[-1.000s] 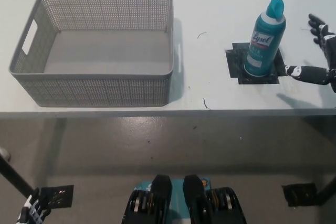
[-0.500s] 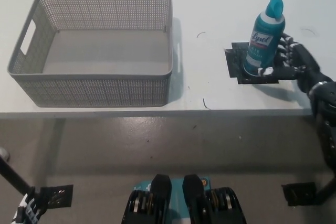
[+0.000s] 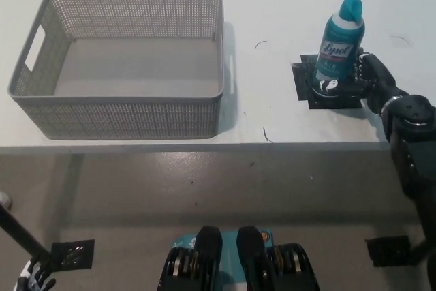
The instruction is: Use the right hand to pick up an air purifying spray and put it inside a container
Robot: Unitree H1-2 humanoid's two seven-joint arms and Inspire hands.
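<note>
Contact has just been made: a second ago the right hand [image 3: 364,81] stood off to the side of the can [image 3: 338,49] with its fingers spread wide, half a second ago it had slid in against the can's lower body, and now its fingers curl round the base from the right. The can reads slightly further left in the picture, its cap leaning toward the hand as before, which is only the camera's slant. It stands on the black patch [image 3: 304,80] near the table's [image 3: 272,5] front right edge, apparently not yet lifted, though from this steep angle I cannot be sure the base is fully down.

So the reach looks finished and the grasp is closing; the hand is wrapped on the can rather than spread. Lift and carry are still to come. The basket [image 3: 222,66] sits well apart to the left, upright and with nothing in it, so the can must travel across the table and clear the near wall before release. Because the grip is low on a tall can, it may tip when raised; a firmer close before lifting seems wise.

The left hand [image 3: 35,281] rests at the lower left corner, barely in view, and its pose cannot be told.
</note>
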